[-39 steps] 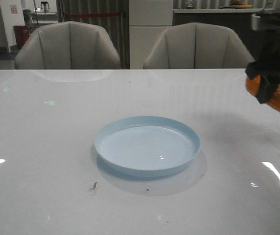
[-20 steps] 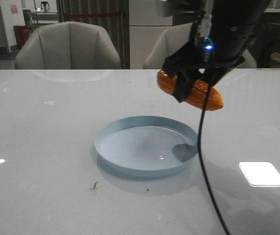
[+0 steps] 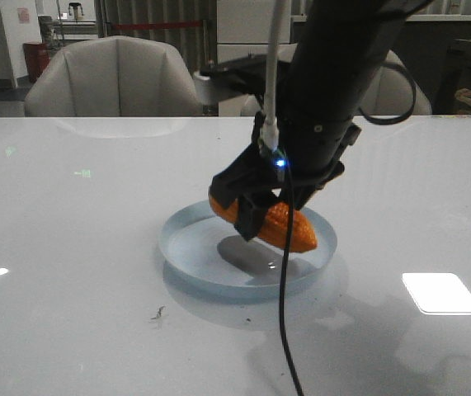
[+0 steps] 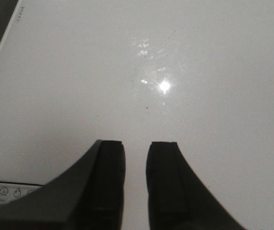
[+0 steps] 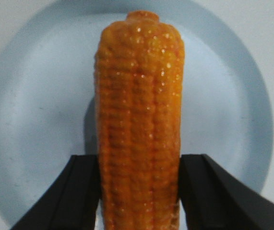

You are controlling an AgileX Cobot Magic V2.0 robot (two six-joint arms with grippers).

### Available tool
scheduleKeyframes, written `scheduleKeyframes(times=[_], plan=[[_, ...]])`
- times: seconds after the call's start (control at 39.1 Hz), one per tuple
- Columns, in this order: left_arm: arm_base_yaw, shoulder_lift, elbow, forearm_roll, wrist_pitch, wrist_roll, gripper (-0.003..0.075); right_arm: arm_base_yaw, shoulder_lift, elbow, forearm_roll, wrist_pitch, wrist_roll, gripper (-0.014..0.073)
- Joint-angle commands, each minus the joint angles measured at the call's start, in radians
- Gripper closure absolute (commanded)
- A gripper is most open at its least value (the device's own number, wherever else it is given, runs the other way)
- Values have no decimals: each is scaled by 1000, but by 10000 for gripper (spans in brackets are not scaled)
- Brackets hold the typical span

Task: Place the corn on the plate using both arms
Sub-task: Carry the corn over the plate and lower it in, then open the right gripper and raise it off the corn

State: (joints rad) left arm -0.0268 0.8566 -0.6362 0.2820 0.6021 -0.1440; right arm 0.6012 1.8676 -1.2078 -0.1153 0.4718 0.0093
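The orange-yellow corn (image 3: 290,228) is gripped across its thick part by my right gripper (image 3: 256,214), which is shut on it. The cob hangs tilted, low over the middle of the pale blue plate (image 3: 182,244), casting a shadow on it. In the right wrist view the corn (image 5: 139,96) runs lengthwise away from the black fingers (image 5: 81,191), with the plate (image 5: 36,105) under it. My left gripper (image 4: 136,144) shows only in the left wrist view. Its jaws stand close together with a narrow gap, empty, over bare white table.
The plate sits on a glossy white table (image 3: 70,247). Two grey chairs (image 3: 113,78) stand behind the far edge. A small dark speck (image 3: 158,313) lies in front of the plate. A cable (image 3: 284,330) hangs from the right arm.
The right arm has carried the corn from the right edge leftward and down, from above the plate's far right rim to low over its middle.
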Motion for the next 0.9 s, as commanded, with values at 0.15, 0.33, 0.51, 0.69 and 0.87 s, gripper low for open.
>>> scheduleKeyframes(times=[0.15,0.33,0.51,0.69,0.87], plan=[[0,-10,-6,5,-65,-12,501,-2,-14,-32,9,-91,-9,391],[0,-10,-6,5,-65,-12,501,-2,-14,-41,13,-88,-9,302],[0,-10,-6,5,-66,-12,500,-2,-17,-51,25,-78,-3,53],[0,-10,-6,5,-66,-12,500,-5,-66,-75,21,5,-9,34],[0,-10,-6,5,-73,-12,500,-43,-173,-146,-10,123,22,34]])
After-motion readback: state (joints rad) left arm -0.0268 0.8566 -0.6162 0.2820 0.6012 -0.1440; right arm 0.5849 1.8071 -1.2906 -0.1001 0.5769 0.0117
